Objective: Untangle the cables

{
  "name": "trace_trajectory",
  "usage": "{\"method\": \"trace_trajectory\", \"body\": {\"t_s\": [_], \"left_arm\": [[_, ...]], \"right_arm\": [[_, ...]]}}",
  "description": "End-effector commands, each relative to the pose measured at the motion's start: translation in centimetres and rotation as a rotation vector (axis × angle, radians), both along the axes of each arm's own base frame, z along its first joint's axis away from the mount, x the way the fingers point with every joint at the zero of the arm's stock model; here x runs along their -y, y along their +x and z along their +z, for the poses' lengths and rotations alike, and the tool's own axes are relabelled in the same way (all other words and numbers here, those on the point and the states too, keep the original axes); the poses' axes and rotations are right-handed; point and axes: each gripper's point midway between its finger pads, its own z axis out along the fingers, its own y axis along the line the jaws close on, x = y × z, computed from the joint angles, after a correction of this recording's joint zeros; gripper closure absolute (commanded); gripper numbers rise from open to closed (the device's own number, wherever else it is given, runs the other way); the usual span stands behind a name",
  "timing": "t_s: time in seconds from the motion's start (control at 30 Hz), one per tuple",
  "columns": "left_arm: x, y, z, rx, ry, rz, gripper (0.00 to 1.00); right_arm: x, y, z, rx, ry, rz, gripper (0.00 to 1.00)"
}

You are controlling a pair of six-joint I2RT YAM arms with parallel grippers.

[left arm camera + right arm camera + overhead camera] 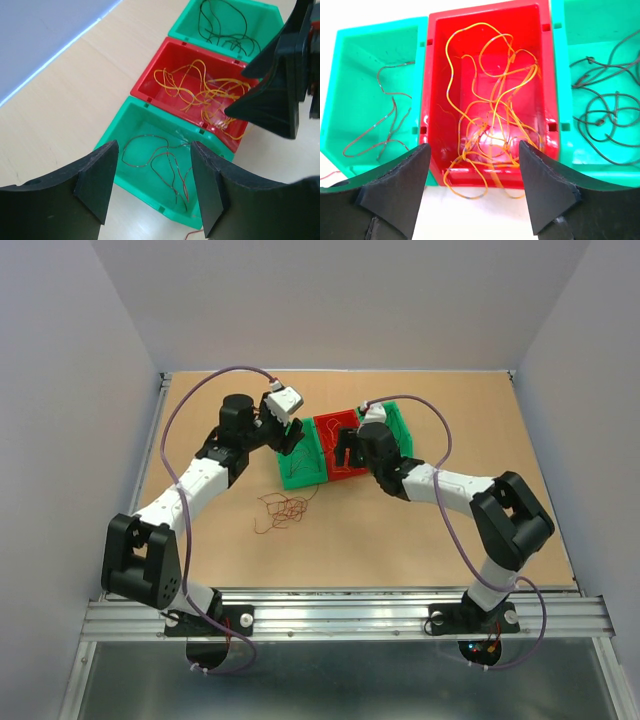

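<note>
Three bins stand in a row. The near green bin holds thin red-brown cables, the red bin holds orange cables, and the far green bin holds dark cables. A few orange loops hang over the red bin's near rim onto the table. A loose clump of reddish cables lies on the table in front of the bins. My left gripper is open above the near green bin, holding nothing. My right gripper is open over the red bin's near edge, also holding nothing.
The tan tabletop is walled by grey panels on three sides. A metal rail runs along the near edge by the arm bases. One of the right gripper's fingers shows close by in the left wrist view, over the red bin.
</note>
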Motion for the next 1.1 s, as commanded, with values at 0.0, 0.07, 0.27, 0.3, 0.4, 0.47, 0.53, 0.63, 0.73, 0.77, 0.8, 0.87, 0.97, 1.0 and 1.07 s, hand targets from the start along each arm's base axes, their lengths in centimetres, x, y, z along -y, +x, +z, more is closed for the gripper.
{"method": "trace_trajectory", "body": {"t_s": [0.0, 0.07, 0.27, 0.3, 0.4, 0.47, 0.53, 0.63, 0.73, 0.77, 0.8, 0.87, 0.97, 1.0, 1.07], "left_arm": [[-0.4, -1.8, 0.4, 0.051, 0.05, -0.039, 0.29], [-0.4, -2.6, 0.2, 0.046, 0.064, -0.065, 0.29], [-0.5, -6.7, -3.0, 0.009, 0.184, -0.183, 0.27], [-0.5, -7.1, -3.3, 0.019, 0.198, -0.195, 0.26], [-1.1, -10.2, -6.8, -0.041, 0.256, -0.273, 0.19], [-1.0, -11.9, -7.6, -0.045, 0.282, -0.333, 0.11], [-1.2, -13.4, -9.1, -0.072, 0.307, -0.37, 0.07], [-1.1, -14.0, -10.1, -0.083, 0.345, -0.368, 0.05], [-1.0, -14.1, -11.5, -0.123, 0.386, -0.362, 0.05], [-1.2, -13.9, -12.0, -0.135, 0.406, -0.346, 0.05], [-1.1, -13.8, -12.2, -0.142, 0.415, -0.34, 0.06], [-1.1, -13.7, -13.2, -0.17, 0.445, -0.33, 0.11], [-1.3, -13.3, -13.7, -0.184, 0.459, -0.299, 0.2], [-1.3, -13.1, -13.6, -0.178, 0.458, -0.296, 0.23], [-1.3, -13.1, -13.6, -0.172, 0.456, -0.291, 0.42]], "right_arm": [[0.6, -0.2, 1.1, 0.045, -0.007, -0.014, 0.25], [0.8, 0.0, 1.1, 0.048, -0.011, -0.027, 0.32], [0.3, -1.5, 1.4, 0.034, 0.021, 0.043, 0.25], [0.2, -1.9, 1.7, 0.036, 0.027, 0.058, 0.23], [0.9, -3.2, 2.1, 0.039, 0.035, 0.077, 0.16], [1.7, -4.0, 2.5, 0.05, 0.038, 0.068, 0.11], [2.3, -4.6, 3.0, 0.06, 0.044, 0.062, 0.09], [3.3, -5.6, 3.8, 0.076, 0.055, 0.047, 0.06], [4.0, -6.3, 4.5, 0.092, 0.067, 0.041, 0.05], [4.2, -6.5, 4.7, 0.098, 0.069, 0.038, 0.05], [4.4, -6.6, 5.0, 0.106, 0.075, 0.035, 0.05], [4.8, -6.8, 4.8, 0.104, 0.069, 0.025, 0.05], [5.1, -7.1, 4.8, 0.107, 0.065, 0.017, 0.05], [5.3, -7.1, 4.8, 0.109, 0.065, 0.017, 0.05], [5.2, -7.3, 4.9, 0.11, 0.067, 0.027, 0.06]]}}
